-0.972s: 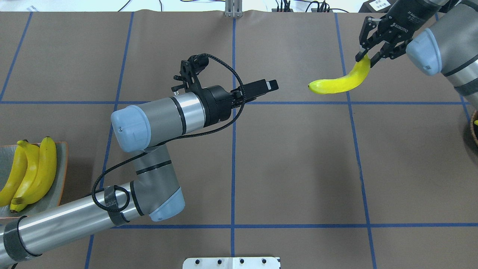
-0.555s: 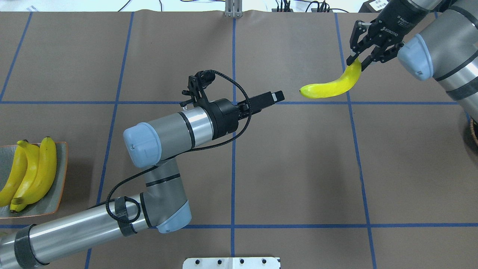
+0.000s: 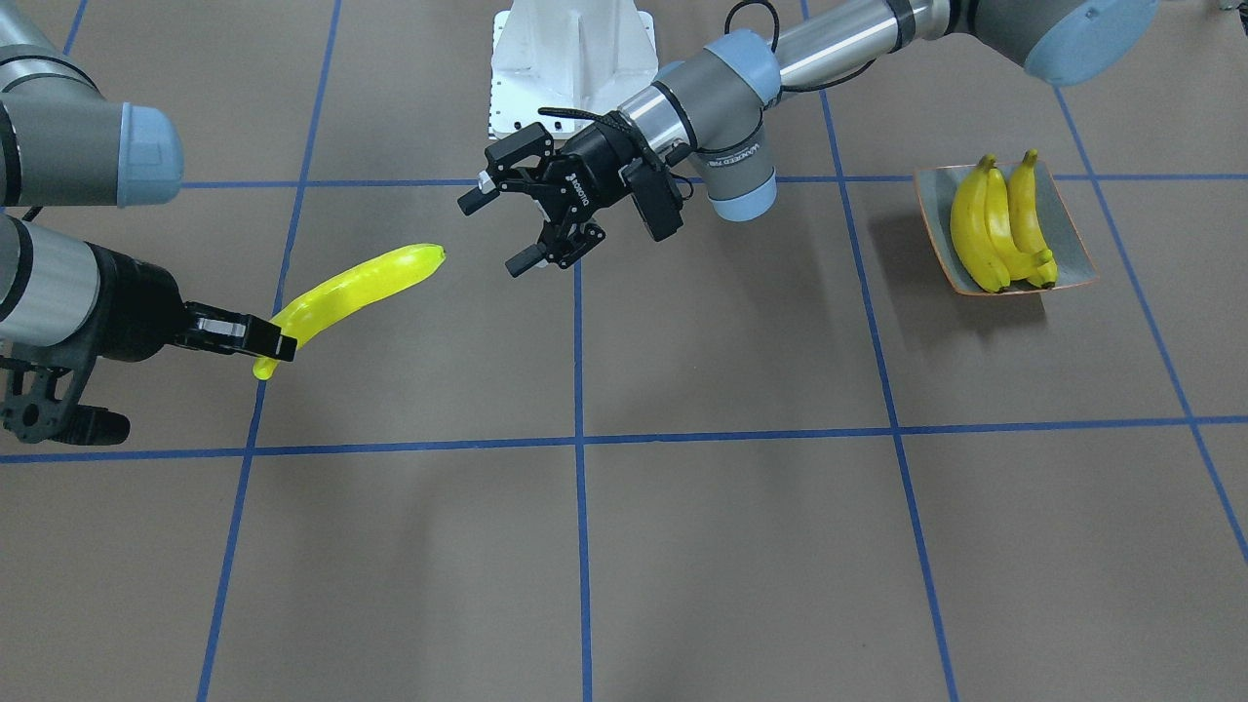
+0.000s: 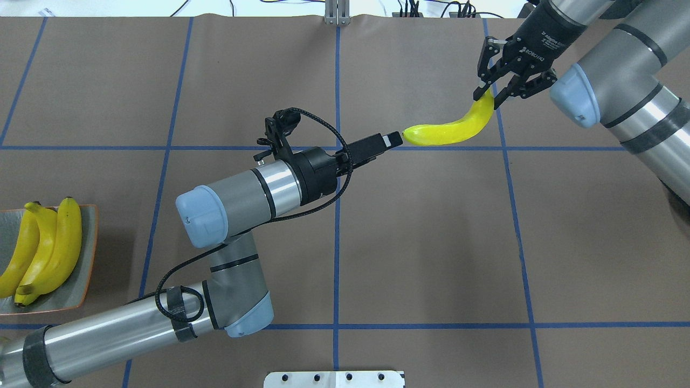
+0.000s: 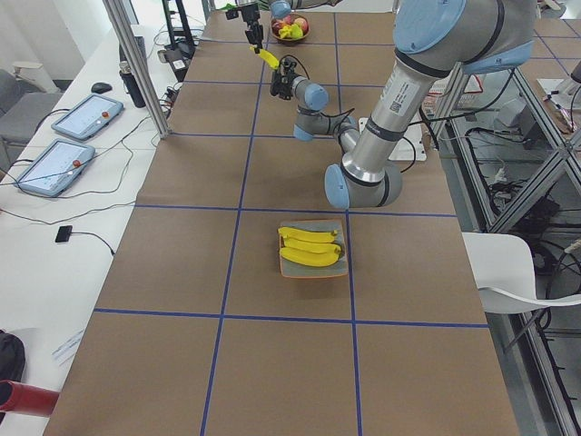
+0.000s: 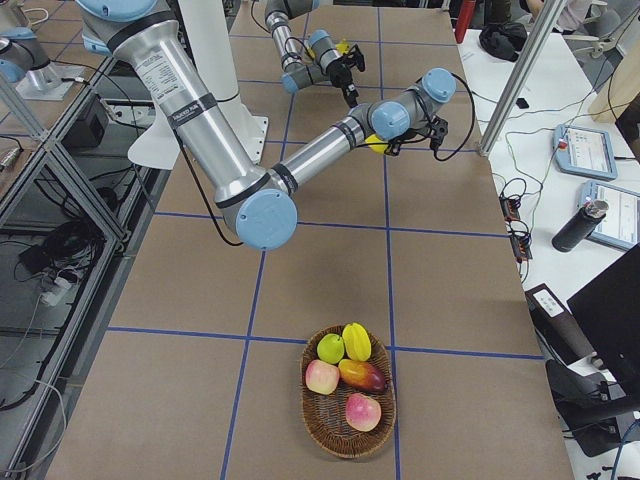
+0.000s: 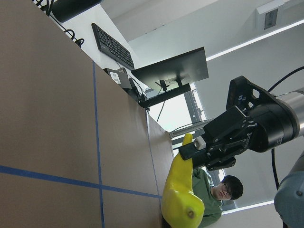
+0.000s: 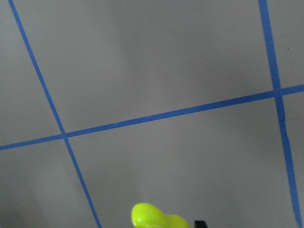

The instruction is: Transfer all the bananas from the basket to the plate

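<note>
At the far left edge of the brown tabletop (image 4: 431,242), the grey-green plate (image 4: 64,293) holds three bananas (image 4: 54,250) lying side by side. The left arm (image 4: 237,188) stretches from that side towards the middle, its last link nearly level. The left gripper (image 4: 393,140) points right, its jaws spread wide with nothing between them. Just beside their tips hangs the blunt end of the lemon-yellow banana (image 4: 447,132), clear of the tabletop and curving up to the right. The right gripper (image 4: 487,98), angled in from the far right corner, has its jaws clamped on that banana's stem end. A wicker basket (image 6: 340,448) of other fruit sits well apart at the right end.
</note>
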Motion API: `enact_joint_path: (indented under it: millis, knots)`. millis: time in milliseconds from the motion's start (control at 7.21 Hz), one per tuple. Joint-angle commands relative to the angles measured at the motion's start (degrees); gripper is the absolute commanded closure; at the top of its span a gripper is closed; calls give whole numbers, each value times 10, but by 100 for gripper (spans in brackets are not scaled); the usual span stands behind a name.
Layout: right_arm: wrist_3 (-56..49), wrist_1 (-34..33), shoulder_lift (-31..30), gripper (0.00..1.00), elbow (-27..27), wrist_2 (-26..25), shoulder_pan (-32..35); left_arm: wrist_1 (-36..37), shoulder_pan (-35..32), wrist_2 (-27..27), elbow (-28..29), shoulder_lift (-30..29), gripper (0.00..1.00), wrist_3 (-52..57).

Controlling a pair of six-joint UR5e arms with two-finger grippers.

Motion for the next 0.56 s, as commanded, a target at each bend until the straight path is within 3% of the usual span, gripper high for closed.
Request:
enact_joint_path:
  millis: [0,416]
  knots:
    - [27,2,27,100,-17,0,-7,-3,1,10,0,0,1,-8]
    - [92,2,46,100,-33,2,-16,-3,1,24,0,0,1,-8]
